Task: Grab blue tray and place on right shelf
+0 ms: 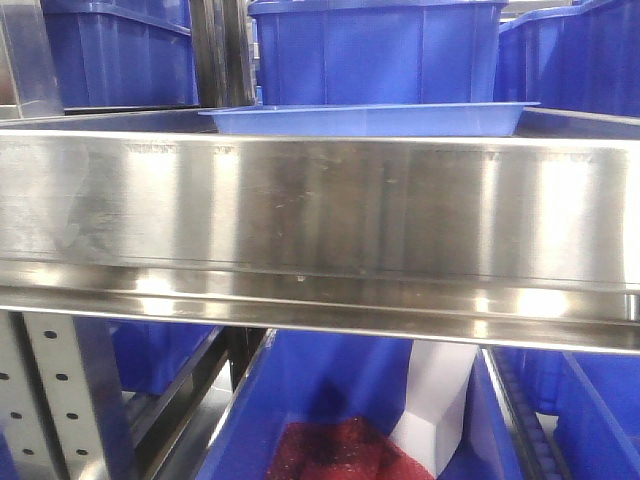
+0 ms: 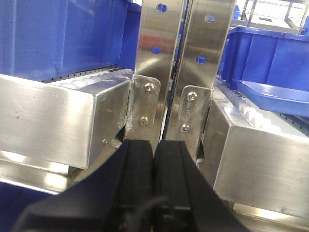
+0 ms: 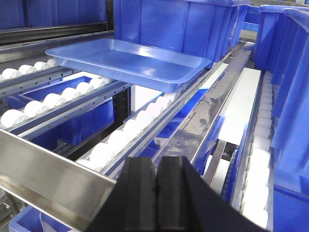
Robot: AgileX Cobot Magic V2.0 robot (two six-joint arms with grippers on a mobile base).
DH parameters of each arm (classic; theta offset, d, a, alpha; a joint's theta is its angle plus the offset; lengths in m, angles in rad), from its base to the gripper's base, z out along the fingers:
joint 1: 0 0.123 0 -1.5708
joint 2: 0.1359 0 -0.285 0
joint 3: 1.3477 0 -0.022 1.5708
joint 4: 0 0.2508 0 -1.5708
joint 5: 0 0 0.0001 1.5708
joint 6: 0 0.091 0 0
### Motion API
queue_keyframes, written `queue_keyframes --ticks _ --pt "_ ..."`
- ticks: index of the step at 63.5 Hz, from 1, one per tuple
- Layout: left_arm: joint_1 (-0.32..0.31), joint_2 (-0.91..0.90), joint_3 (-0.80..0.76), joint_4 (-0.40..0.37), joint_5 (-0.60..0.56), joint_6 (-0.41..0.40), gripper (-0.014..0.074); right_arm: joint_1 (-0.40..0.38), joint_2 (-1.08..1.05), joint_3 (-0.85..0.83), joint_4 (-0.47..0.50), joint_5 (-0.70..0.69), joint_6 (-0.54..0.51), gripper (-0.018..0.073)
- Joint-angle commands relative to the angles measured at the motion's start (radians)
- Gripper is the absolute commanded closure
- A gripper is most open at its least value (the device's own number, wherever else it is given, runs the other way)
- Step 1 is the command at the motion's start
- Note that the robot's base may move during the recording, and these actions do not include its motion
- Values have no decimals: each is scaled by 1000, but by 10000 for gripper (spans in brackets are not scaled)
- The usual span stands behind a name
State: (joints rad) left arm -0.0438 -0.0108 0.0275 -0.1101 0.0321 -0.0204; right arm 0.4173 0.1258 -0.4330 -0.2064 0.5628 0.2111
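The light-blue tray (image 1: 365,118) rests on the steel rack shelf (image 1: 320,205), just behind its tall shiny front lip. From the right wrist view the tray (image 3: 128,60) lies across the white roller tracks (image 3: 120,137), well ahead of my right gripper (image 3: 156,166), which is shut with nothing in it. A corner of the tray (image 2: 275,96) shows at the right in the left wrist view. My left gripper (image 2: 154,147) is shut and empty, close to the perforated uprights (image 2: 178,63) between two shelf sections.
Deep dark-blue bins (image 1: 375,50) stand behind the tray, with others (image 3: 285,72) lined up to the right. Lower down, a blue bin holds a red mesh item (image 1: 335,450) and a white piece (image 1: 440,400). Steel lips (image 2: 53,118) front both shelf sections.
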Motion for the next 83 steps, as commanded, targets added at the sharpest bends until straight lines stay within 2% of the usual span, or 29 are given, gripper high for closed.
queue_keyframes --ticks 1,30,38,51,58,67,73,83 --pt "2 -13 31 -10 -87 5 645 0 12 -26 -23 -91 -13 503" --pt "2 -13 31 -10 -87 5 645 -18 3 43 -21 -121 -13 503" --pt "2 -13 31 -10 -87 5 645 -125 -1 113 24 -220 -19 503" --pt "2 -13 31 -10 -87 5 645 -385 -84 235 194 -361 -118 503" --pt "2 -13 31 -10 -87 5 645 -473 -161 293 215 -402 -119 503" --pt "2 -13 31 -10 -87 5 645 -506 -156 373 225 -530 -119 503" --pt "2 -13 31 -10 -87 5 645 -506 -156 443 229 -673 -119 503" --pt "2 -13 31 -10 -87 5 645 -506 -156 439 229 -659 -119 503"
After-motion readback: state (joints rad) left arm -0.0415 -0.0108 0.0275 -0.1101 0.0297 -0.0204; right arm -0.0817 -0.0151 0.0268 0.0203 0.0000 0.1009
